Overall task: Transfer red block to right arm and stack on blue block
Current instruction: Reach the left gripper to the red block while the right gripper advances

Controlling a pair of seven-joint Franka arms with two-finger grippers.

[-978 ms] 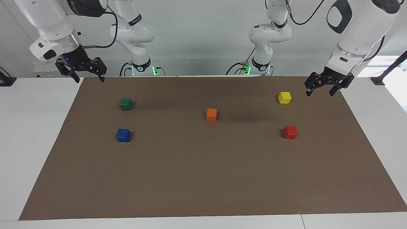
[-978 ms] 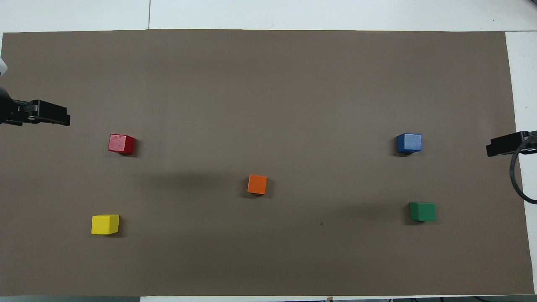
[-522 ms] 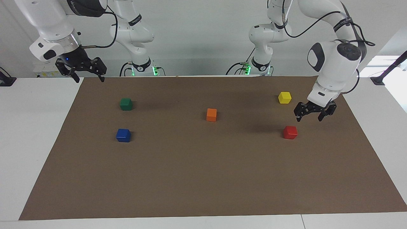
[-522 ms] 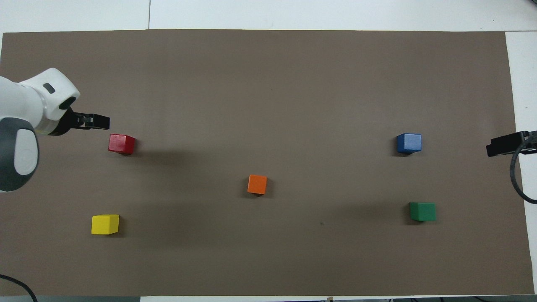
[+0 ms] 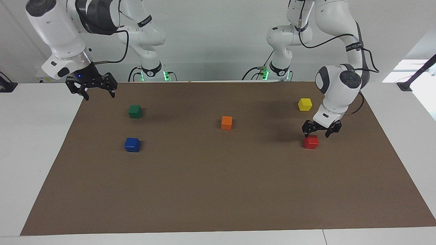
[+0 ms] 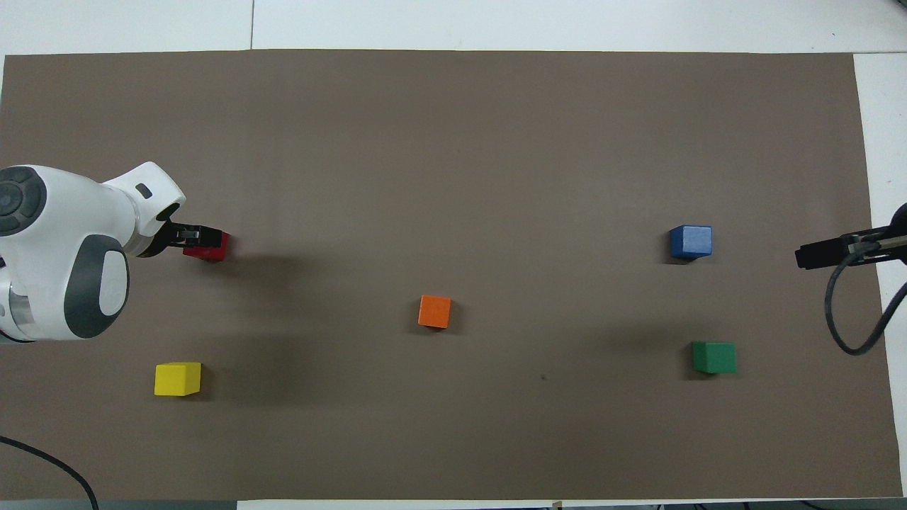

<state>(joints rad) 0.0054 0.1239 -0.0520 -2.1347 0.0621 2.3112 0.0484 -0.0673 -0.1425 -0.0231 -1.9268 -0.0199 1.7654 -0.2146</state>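
Change of state: the left gripper has come down from the mat's edge and now hangs just above the red block, jaws spread, nothing held and no contact visible in the facing view. The right gripper, also spread and empty, has shifted slightly inward over the mat's edge. Judgement: the pick-up is starting; the handover and the stacking remain to be done.

Position of task items: the red block rests on the brown mat toward the left arm's end. In the overhead view the blue block lies at 3 o'clock from it, toward the right arm's end.

Clearance: in the overhead view the yellow block sits at 6 o'clock from the red block, well apart. The orange block sits at mid-mat. The green block lies at 6 o'clock from the blue block. Open mat lies around the red block on every side.
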